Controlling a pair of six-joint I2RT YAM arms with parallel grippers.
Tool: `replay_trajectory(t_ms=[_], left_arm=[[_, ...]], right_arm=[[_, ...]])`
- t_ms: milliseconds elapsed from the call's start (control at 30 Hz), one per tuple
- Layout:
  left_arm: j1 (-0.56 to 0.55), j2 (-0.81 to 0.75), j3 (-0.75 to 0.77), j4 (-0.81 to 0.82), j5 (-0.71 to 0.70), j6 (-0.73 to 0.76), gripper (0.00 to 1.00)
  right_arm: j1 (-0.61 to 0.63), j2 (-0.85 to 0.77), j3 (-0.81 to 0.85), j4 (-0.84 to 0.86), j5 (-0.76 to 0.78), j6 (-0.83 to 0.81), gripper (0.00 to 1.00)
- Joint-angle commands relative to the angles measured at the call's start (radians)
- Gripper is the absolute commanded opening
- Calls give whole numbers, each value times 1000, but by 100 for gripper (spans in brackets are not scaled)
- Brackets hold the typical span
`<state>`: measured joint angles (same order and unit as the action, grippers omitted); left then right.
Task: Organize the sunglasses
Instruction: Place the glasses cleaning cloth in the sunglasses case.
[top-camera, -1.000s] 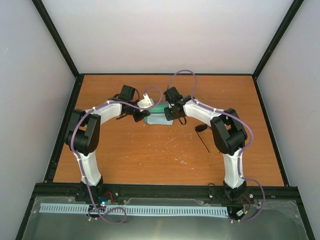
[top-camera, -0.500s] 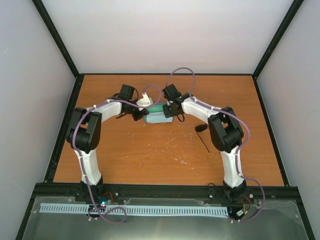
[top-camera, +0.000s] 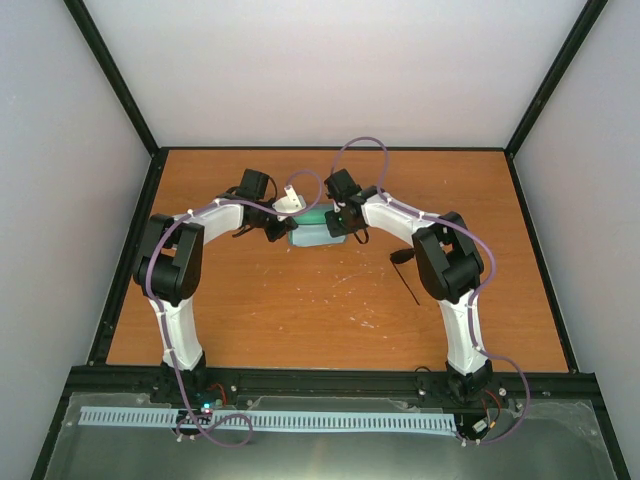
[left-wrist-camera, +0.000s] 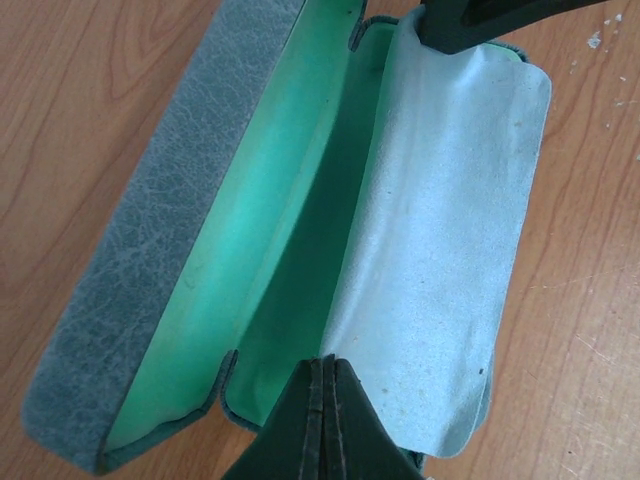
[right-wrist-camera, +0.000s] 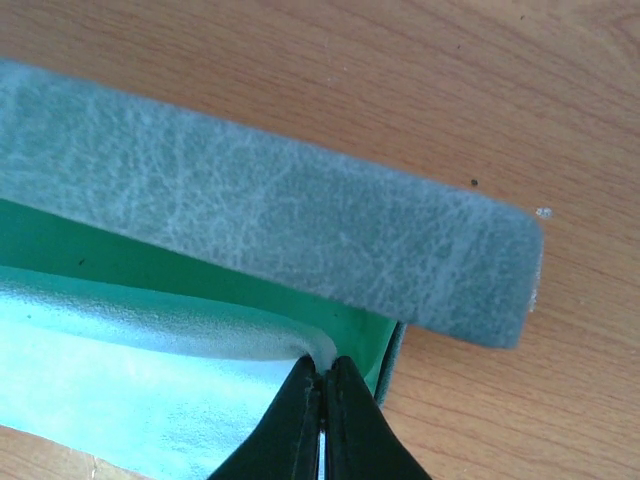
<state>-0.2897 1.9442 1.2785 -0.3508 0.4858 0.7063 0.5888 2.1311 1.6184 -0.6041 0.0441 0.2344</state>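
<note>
**Cloth drawn across the open case, sunglasses not yet fetched**

Over the last second: brought the right arm a little closer to the case (top-camera: 312, 236), toward the table's left and far edges; left the other arm almost where it stood. Finds the left end effector (left-wrist-camera: 325, 362) clenched on one short edge of the pale blue cloth (left-wrist-camera: 440, 220), and the right end effector (right-wrist-camera: 322, 372) clenched on the opposite edge, where a small fold rises into its tips. Holds the cloth spread between the two, draped over the case's open tray, with green lining bare beside it and the lid tipped back. Places all this toward the far edge of the table (top-camera: 250, 320), about midway between left and right edges. Leaves the sunglasses (top-camera: 403, 259) untouched on the wood, well apart from the case toward the right edge, beside the right arm's elbow, one thin temple pointing at the near edge. Reads as lining the case first. Probably calls for letting go of the cloth, then fetching the pair. Risks pulling the cloth askew on an uneven release.
</note>
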Motion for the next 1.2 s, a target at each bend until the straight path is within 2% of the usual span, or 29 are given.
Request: replay_trajectory(t_ms=[0, 1167], left_arm=[[7, 21, 27, 27, -8, 4, 1], [7, 55, 38, 64, -37, 8, 2]], right_arm=[[-4, 26, 36, -2, 0, -9, 3], [-13, 75, 78, -7, -4, -14, 4]])
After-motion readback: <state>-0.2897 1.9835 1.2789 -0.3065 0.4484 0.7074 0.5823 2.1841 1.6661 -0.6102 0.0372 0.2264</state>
